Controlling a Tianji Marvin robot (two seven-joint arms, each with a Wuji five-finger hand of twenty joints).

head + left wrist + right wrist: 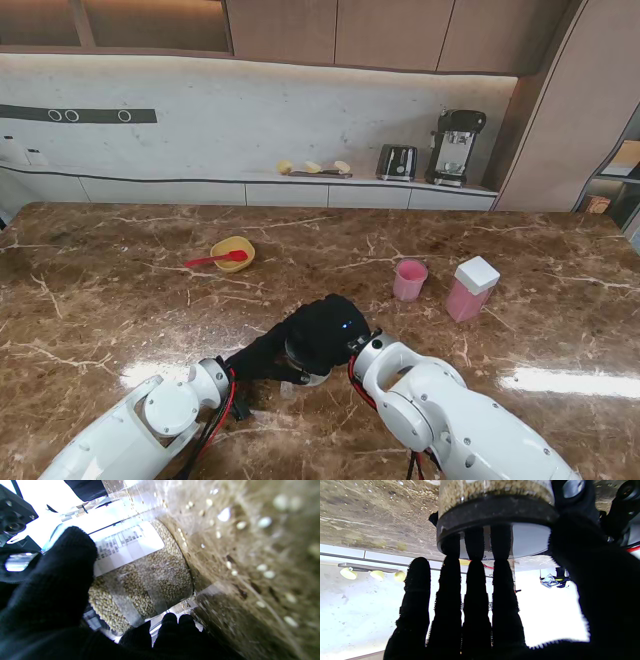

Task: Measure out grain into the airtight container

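Both hands were on the grain jar [142, 580], near edge of the marble table [100, 300], roughly centred between the two arms and close to me. Left hand [262, 358] wrapped the jar body: thumb on one side over the white label [127, 546], fingertips [170, 620] showing round the far side, so closed on the jar. Read that as the brace, keeping the body from spinning. Right hand [325, 330] sat on top over the dark lid [495, 512]; three fingers [475, 580] lay across the lid face and rim, thumb on the opposite edge, little finger splayed clear. That was contact, probably an unscrewing grip, but how firm it was I couldn't tell. Jar looked full of grain up to the lid. Long axis: jar stood on the table, lid up toward the right palm, base down; whether dead upright or slightly tilted I couldn't tell, since the stand view had it hidden under both gloves. Loose grains [262, 567] lay scattered on the table beside it. Pink cup [410, 279] and pink container with white lid [470, 288] stood farther from me to the right, well apart from the jar, container apparently capped. Yellow bowl [233, 254] with a red spoon [212, 260] was farther left. My guess: lid-removal stage, nothing measured yet.
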